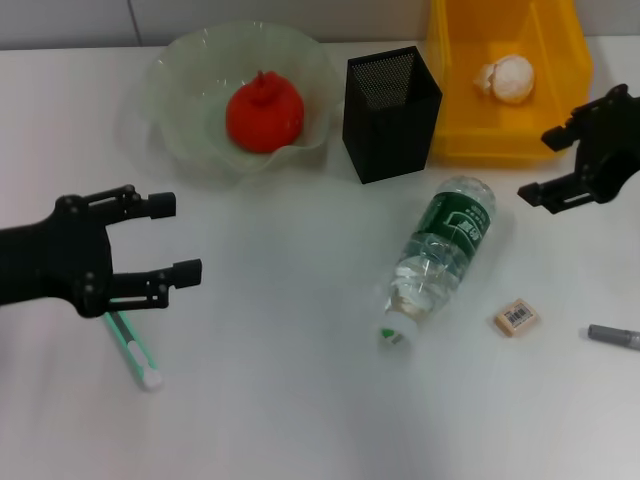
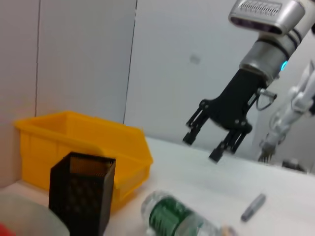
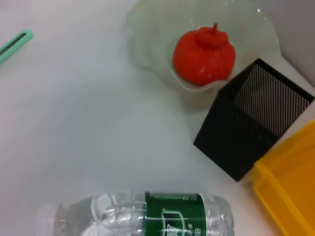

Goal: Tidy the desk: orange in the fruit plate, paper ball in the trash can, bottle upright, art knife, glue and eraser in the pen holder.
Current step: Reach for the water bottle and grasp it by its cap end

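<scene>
Resting already are the round orange fruit (image 1: pixel 264 114) in the ruffled glass plate (image 1: pixel 180 110) and the crumpled paper ball (image 1: pixel 505 78) in the yellow plastic bin (image 1: pixel 560 60), while the clear green-labelled bottle (image 1: pixel 440 255) lies flat, the green art knife (image 1: pixel 135 352), tan eraser (image 1: pixel 515 317) and grey glue stick (image 1: pixel 614 336) sit outside the black mesh pen holder (image 1: pixel 392 113), and the left gripper (image 1: pixel 178 238) and right gripper (image 1: pixel 540 165) both hover with jaws apart.

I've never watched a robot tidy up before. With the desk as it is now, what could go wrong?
The bottle lies on its side between the pen holder and the eraser; being round, it might roll when gripped and knock either one. The eraser is small and flat, so fingers may slip off it. The green art knife lies partly beneath the open left gripper, which could nudge it. The open right gripper hovers near the yellow bin.
</scene>
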Tool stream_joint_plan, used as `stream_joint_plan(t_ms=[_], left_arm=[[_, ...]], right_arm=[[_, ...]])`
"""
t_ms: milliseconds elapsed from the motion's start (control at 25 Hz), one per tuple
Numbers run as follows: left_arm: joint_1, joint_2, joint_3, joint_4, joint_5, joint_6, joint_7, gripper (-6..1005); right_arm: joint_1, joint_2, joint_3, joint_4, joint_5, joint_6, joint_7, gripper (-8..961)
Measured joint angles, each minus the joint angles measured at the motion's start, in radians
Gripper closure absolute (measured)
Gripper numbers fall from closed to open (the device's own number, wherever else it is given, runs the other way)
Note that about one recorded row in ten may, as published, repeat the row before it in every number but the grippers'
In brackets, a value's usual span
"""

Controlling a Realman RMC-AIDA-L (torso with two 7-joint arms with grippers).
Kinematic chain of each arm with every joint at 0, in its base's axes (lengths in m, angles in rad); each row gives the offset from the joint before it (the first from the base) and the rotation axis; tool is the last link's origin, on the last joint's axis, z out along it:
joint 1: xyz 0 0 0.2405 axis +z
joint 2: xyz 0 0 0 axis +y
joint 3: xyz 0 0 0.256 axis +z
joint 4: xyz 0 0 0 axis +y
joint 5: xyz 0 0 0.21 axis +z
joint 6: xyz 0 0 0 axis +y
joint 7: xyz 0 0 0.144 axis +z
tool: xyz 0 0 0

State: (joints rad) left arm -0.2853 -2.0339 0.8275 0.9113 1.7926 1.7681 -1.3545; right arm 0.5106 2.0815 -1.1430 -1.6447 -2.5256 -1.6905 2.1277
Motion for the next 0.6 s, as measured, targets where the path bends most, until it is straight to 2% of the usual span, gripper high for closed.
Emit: stream_joint_plan(t_ms=[160, 200, 400, 600], left_arm=[[-0.007, -0.025, 0.001, 0.188, 0.103, -0.002, -0.148, 145], [-0.014, -0.031, 0.019, 0.27, 0.152, 0.0, -0.242, 145], [-0.023, -0.032, 0.14, 0.486, 0.25, 0.006, -0.528, 145], [-0.014, -0.036, 0.267, 0.63, 0.274, -0.019, -0.71, 144]], right_arm=[[-0.038, 0.001, 0.002, -0.042, -0.001, -0.015, 0.015, 272], [-0.05, 0.002, 0.001, -0.054, 0.0, -0.021, 0.016, 273], [-0.15, 0.002, 0.01, -0.12, 0.088, -0.049, -0.032, 273], [-0.219, 0.001, 0.1, -0.112, 0.175, -0.076, -0.108, 274]])
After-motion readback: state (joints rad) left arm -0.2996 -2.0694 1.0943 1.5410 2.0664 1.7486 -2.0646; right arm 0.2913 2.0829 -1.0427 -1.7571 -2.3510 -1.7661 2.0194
